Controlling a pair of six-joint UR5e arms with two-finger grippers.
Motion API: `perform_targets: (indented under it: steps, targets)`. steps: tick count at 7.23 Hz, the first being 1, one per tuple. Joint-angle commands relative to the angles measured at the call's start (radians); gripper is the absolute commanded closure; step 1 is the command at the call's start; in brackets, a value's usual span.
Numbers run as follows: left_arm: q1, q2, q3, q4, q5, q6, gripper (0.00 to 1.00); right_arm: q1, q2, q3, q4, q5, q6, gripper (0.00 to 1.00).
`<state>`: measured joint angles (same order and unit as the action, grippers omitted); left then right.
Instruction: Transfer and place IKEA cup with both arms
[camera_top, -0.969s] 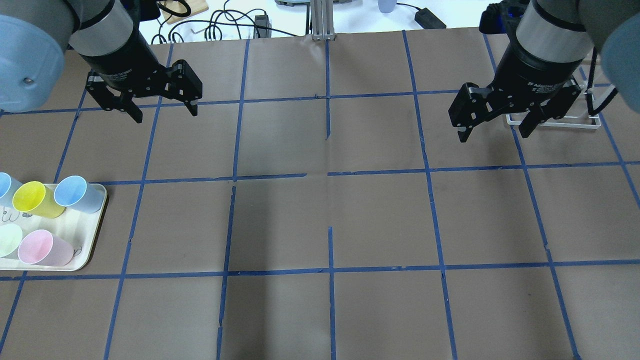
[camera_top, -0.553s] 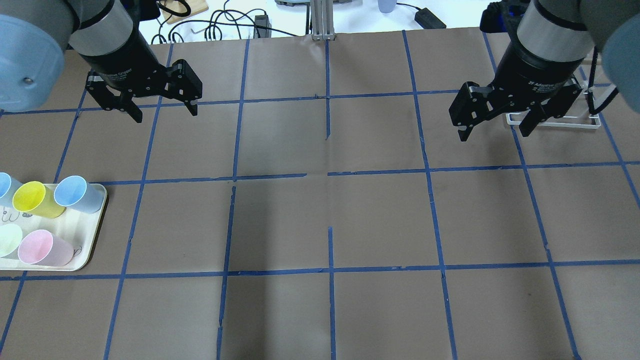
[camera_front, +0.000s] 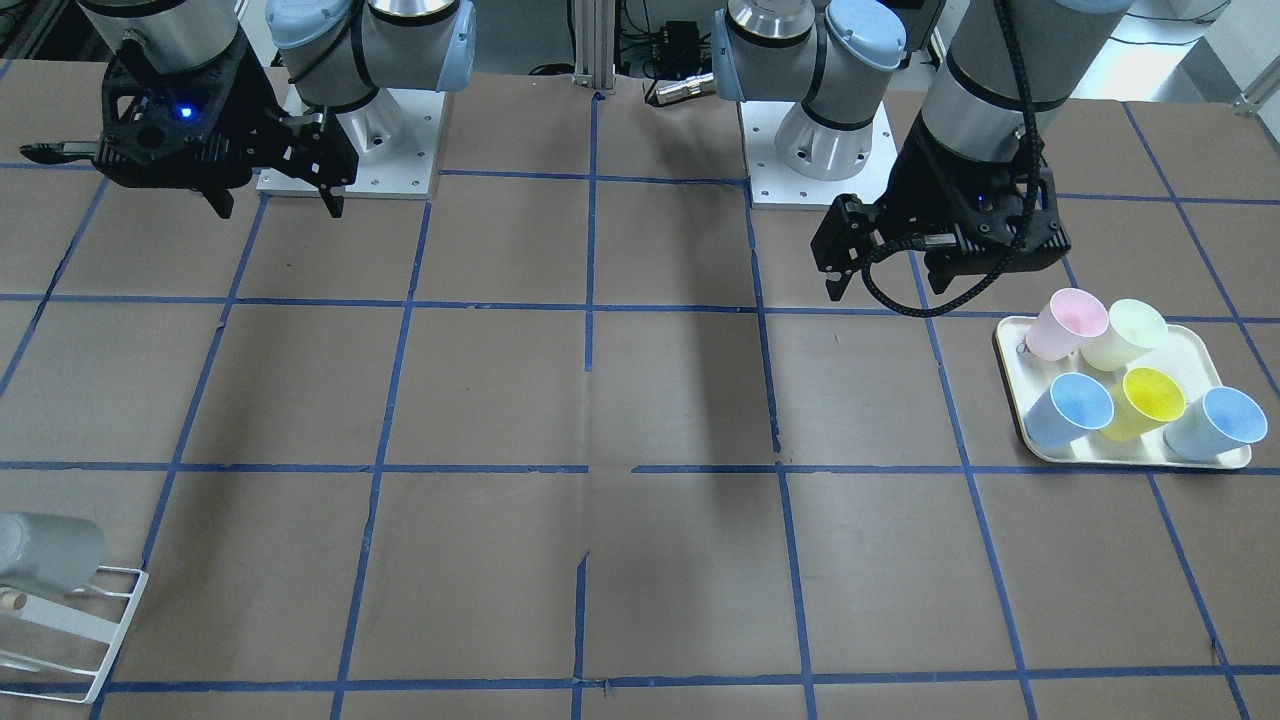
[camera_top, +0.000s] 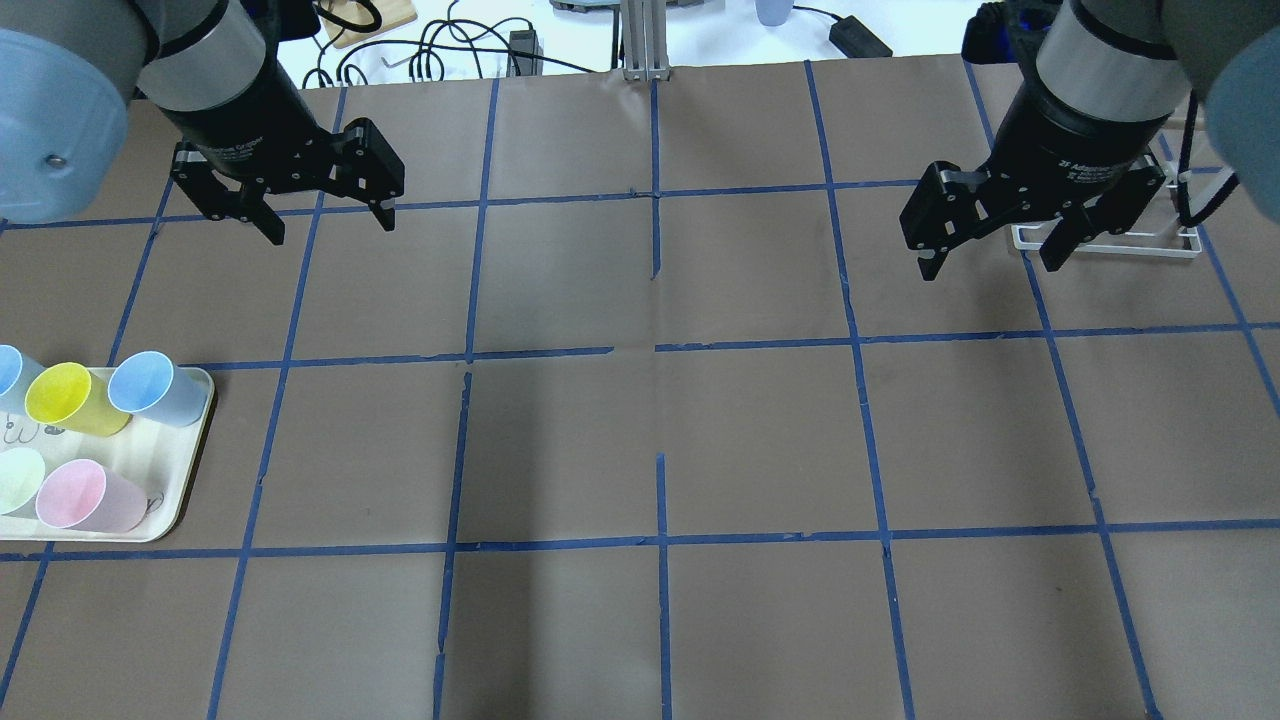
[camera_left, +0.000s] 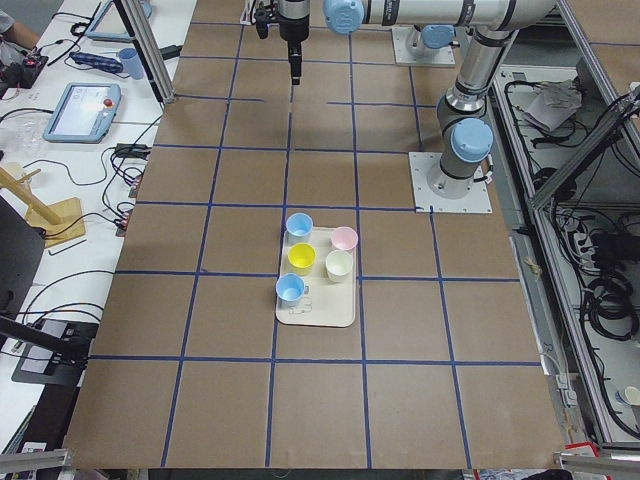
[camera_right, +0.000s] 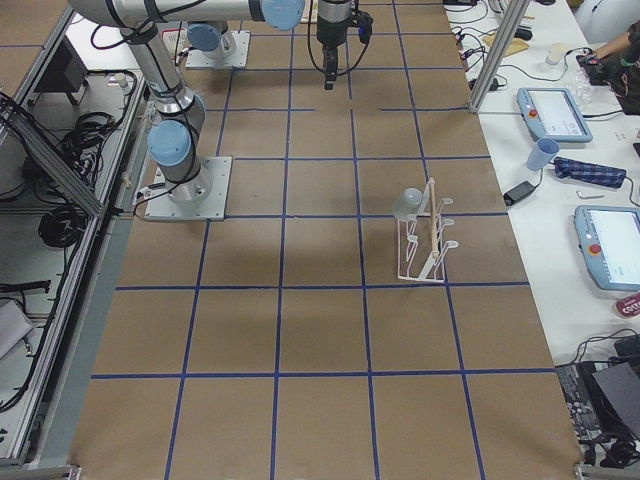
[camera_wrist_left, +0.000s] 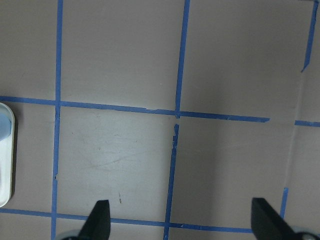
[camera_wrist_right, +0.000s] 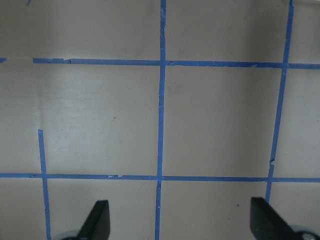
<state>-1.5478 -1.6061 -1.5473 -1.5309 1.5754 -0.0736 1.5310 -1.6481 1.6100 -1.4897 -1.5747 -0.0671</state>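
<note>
A: status, near to far?

B: nearest the robot, at the left end of the worktop (camera_top: 660, 440): white tray (camera_top: 195, 440) with five tumblers standing mouth up. These are the light blue cups (camera_front: 1075, 408), a yellow cup (camera_front: 1150, 398), a pink cup (camera_front: 1068, 322) and a pale green cup (camera_front: 1125, 333). None of them is the target.

A: pincers?

B: further out, both hanging above the taped grid.
- The left pincer (camera_top: 330, 230) has its fingers spread wide with nothing between them. Its wrist cam shows bare brown paper, blue tape and the tray's edge at one side.
- The right pincer (camera_top: 988, 265) is the same: fingers wide apart, empty, with only paper and tape below it.

A: target?

B: far right corner. The IKEA cup (camera_front: 50, 550) sits on the upper end of the white wire rack (camera_right: 425, 250), tipped over and touching it. It is well apart from both pincers, and the tray is at the opposite end of the worktop.

A: anything past that?

B: beyond the far edge there are cables (camera_top: 450, 45) on a white bench and an aluminium post (camera_top: 640, 40) at mid-edge.
</note>
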Motion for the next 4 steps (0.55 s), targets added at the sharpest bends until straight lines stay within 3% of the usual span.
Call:
perform_targets:
  steps: [1, 4]
  targets:
    - [0.0, 0.0, 0.001, 0.0, 0.0, 0.0, 0.0, -0.075, 0.007, -0.004, -0.009, 0.005, -0.02, 0.0]
    - [0.0, 0.0, 0.001, 0.0, 0.0, 0.0, 0.0, -0.224, 0.091, -0.002, -0.165, 0.007, -0.236, 0.0]
